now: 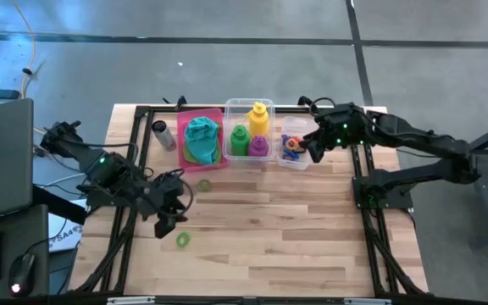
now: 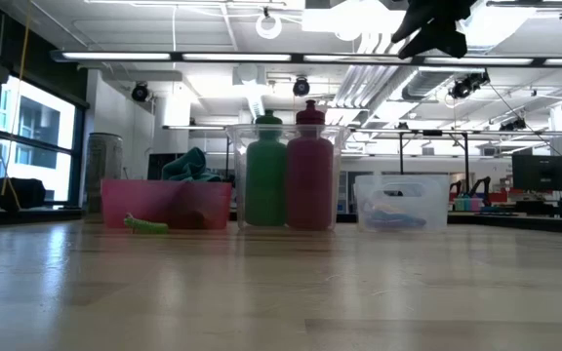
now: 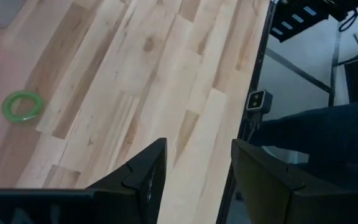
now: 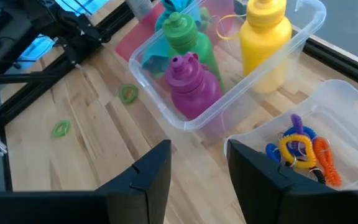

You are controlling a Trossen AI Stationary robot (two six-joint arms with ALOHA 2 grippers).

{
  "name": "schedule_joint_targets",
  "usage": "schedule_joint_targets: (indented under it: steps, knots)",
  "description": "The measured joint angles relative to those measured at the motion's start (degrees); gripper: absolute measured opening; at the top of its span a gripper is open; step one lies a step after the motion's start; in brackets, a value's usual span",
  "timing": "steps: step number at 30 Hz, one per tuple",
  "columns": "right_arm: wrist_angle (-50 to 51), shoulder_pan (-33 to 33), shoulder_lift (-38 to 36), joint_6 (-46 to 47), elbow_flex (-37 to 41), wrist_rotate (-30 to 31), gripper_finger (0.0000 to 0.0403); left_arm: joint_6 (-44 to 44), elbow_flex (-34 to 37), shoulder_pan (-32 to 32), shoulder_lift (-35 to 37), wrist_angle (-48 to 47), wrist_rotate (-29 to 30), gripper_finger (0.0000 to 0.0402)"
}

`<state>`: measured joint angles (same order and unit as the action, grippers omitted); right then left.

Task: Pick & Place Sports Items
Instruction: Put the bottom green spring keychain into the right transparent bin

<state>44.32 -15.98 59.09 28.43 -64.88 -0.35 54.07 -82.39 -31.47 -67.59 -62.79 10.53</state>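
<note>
The wooden worktop [image 1: 261, 229] carries three bins at its far edge: a pink bin [image 1: 220, 114] with the teal cloth [image 1: 200, 134], a clear bin [image 1: 242, 107] holding green [image 1: 240, 140], purple [image 1: 259, 146] and yellow [image 1: 258, 117] bottles, and a small bin [image 1: 298, 124] of rings [image 4: 300, 149]. Right jaws [image 1: 312, 151] hover released beside it; left jaws [image 1: 169, 222] hang released, empty, between two green rings [image 1: 183, 240] on the worktop.

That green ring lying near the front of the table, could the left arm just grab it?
Probably yes. The green ring lies alone on bare wood, just beside the left gripper, whose fingers stand open and empty, with nothing between them.
</note>
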Motion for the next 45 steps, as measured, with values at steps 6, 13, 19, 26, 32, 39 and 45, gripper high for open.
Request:
schedule_joint_targets:
  steps: [6, 13, 19, 26, 32, 39, 45]
  knots:
    - [0.0, 6.7, 0.0, 3.1, 0.0, 1.8, 0.0148, 5.6, 0.0, -6.6, -0.6, -1.8, 3.7, 0.0177]
    - [-3.1, 16.3, 0.0, 4.5, 0.0, 1.5, 0.0148, 10.4, 0.0, -12.8, -5.3, -8.5, 4.4, 0.0177]
    - [-6.4, 24.3, 0.0, 8.9, 0.0, 6.2, 0.0148, 10.5, 0.0, -15.6, -10.5, -9.5, 4.4, 0.0177]
    - [-6.5, 32.1, 0.4, 12.5, 0.0, 13.6, 0.0148, 12.3, 0.0, -16.3, -15.1, -9.5, 4.3, 0.0177]
    - [-6.5, 36.3, 1.1, 14.0, 0.0, 17.8, 0.0148, 14.6, 0.1, -15.2, -16.6, -9.5, 4.3, 0.0177]
    - [-6.5, 37.8, 2.3, 15.1, 0.0, 18.7, 0.0148, 14.7, 0.2, -13.6, -16.6, -9.4, 4.8, 0.0177]
    - [-6.5, 37.8, 3.2, 15.3, 0.0, 18.5, 0.0148, 15.1, 4.1, -13.6, -16.5, -8.7, 4.8, 0.0177]
